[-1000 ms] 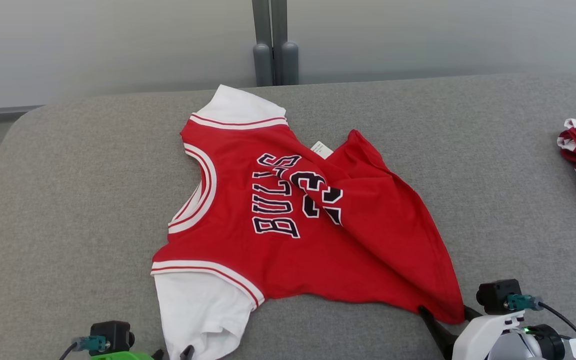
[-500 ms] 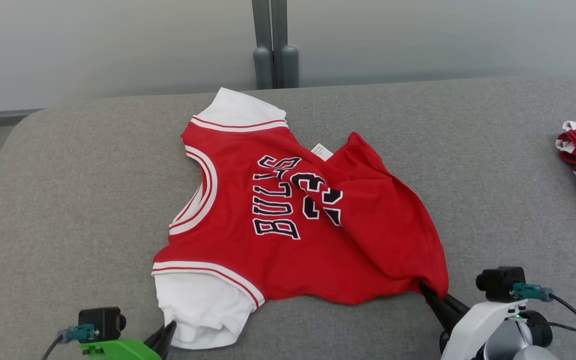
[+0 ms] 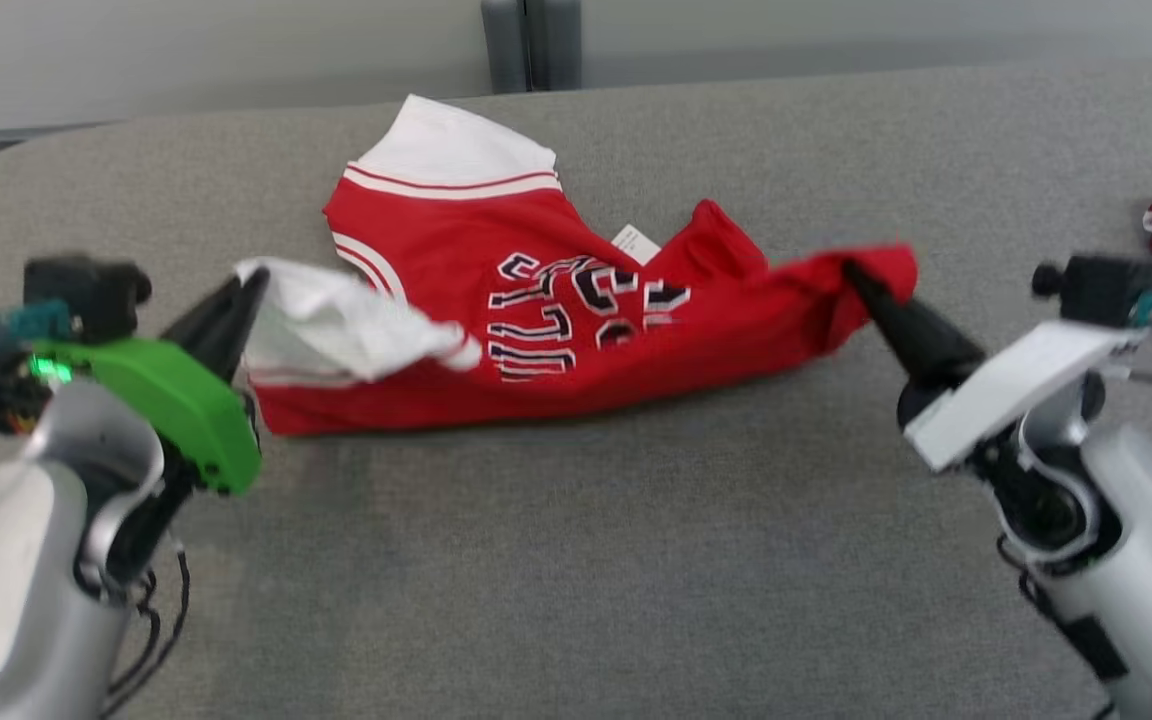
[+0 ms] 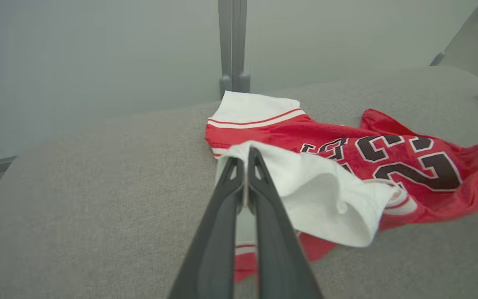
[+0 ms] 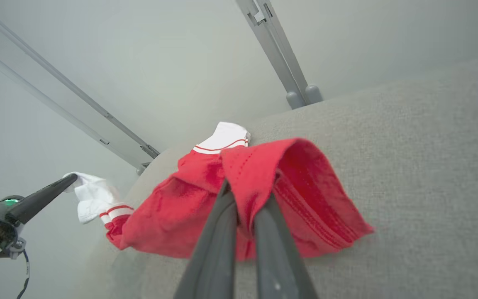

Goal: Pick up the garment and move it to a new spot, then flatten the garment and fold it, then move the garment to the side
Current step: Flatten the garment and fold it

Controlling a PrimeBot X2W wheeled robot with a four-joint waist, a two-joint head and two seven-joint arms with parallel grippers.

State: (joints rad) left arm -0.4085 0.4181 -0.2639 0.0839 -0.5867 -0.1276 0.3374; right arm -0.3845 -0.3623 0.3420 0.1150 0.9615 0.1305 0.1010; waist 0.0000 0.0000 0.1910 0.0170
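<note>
Garment (image 3: 556, 330): near the cushion's (image 3: 576, 560) far edge, its near side lifted. Left gripper (image 3: 254, 280) clamps the white sleeve; right gripper (image 3: 850, 270) clamps the red hem corner. Risk: thin pinches may slip if the arms pull apart unevenly.

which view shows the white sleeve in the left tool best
The left wrist view: the white sleeve sits close and sharp, pinched at its edge by the shut left tool. The head view shows it blurred, lifted over the red jersey. The right wrist view shows it small and far, at the left.
</note>
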